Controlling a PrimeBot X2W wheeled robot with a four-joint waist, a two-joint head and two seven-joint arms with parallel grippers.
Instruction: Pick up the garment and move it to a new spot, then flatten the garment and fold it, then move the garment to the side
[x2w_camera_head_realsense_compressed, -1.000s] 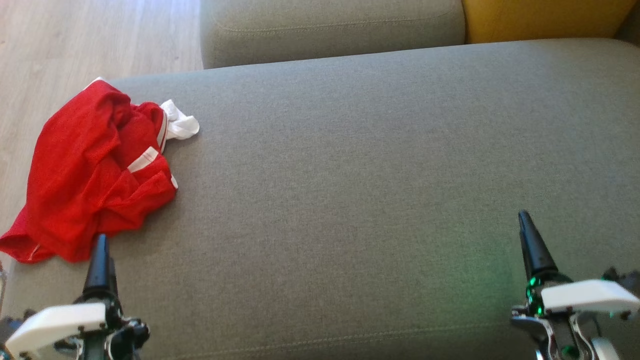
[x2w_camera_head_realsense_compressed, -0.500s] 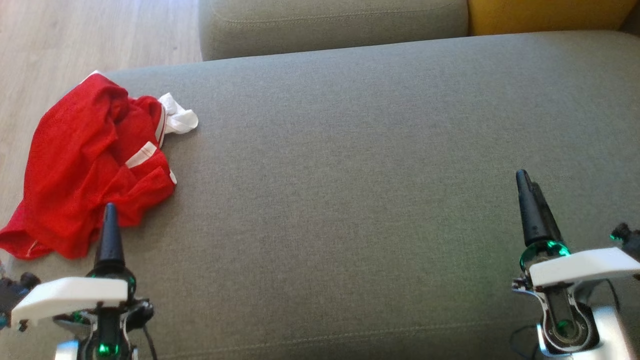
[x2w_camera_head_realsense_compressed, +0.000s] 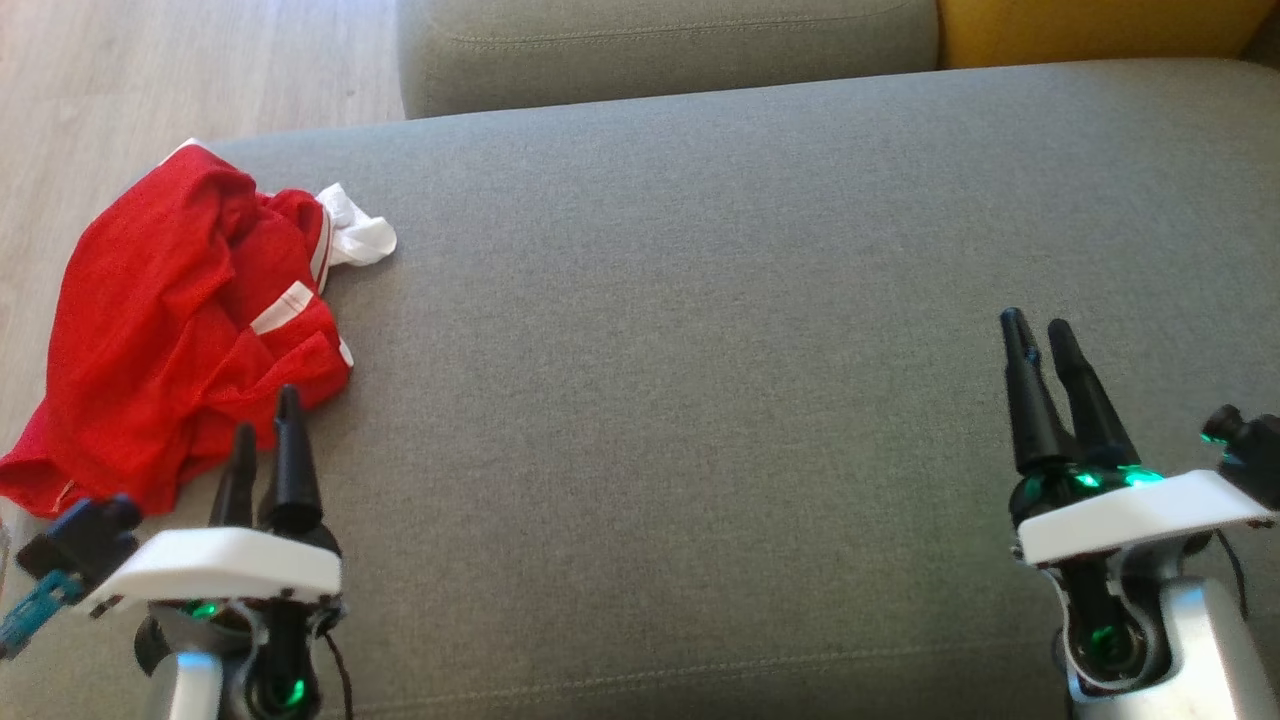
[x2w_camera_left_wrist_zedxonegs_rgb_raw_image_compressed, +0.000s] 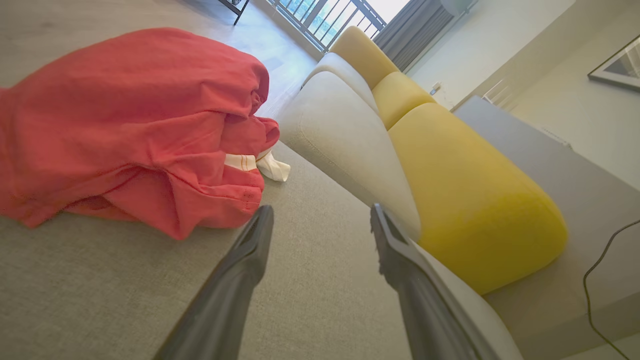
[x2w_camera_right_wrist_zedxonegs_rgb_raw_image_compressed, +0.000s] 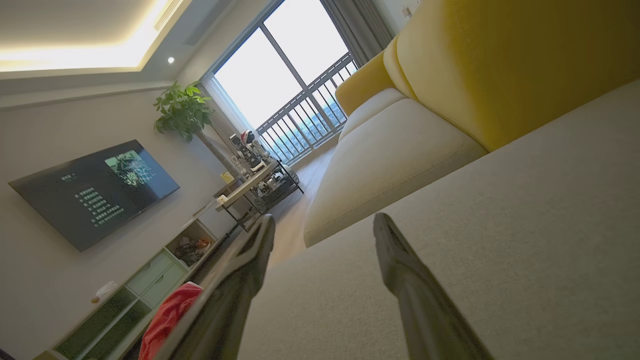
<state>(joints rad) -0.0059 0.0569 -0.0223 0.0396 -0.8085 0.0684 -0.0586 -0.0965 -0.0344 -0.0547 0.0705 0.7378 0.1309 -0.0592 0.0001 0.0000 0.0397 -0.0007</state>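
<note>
A crumpled red garment (x2w_camera_head_realsense_compressed: 180, 330) with white trim lies at the left end of the grey sofa seat (x2w_camera_head_realsense_compressed: 700, 350), partly hanging over its edge. In the left wrist view the red garment (x2w_camera_left_wrist_zedxonegs_rgb_raw_image_compressed: 130, 130) bulks up just ahead and left of the fingers. My left gripper (x2w_camera_head_realsense_compressed: 266, 412) stands open right beside the garment's near edge, nothing between its fingers. My right gripper (x2w_camera_head_realsense_compressed: 1035, 330) hovers open over bare cushion at the right, far from the garment. The right wrist view catches a bit of the red garment (x2w_camera_right_wrist_zedxonegs_rgb_raw_image_compressed: 167, 312) at its bottom left.
A grey back cushion (x2w_camera_head_realsense_compressed: 660, 45) and a yellow cushion (x2w_camera_head_realsense_compressed: 1090, 30) line the far side of the seat. Wooden floor (x2w_camera_head_realsense_compressed: 150, 80) lies beyond the left end. The right wrist view shows a wall television (x2w_camera_right_wrist_zedxonegs_rgb_raw_image_compressed: 95, 190), a plant and a balcony window.
Both grippers have advanced up the head view and turned so both fingers show; the left one now reaches the garment's near edge. The camera tilted slightly at first.
</note>
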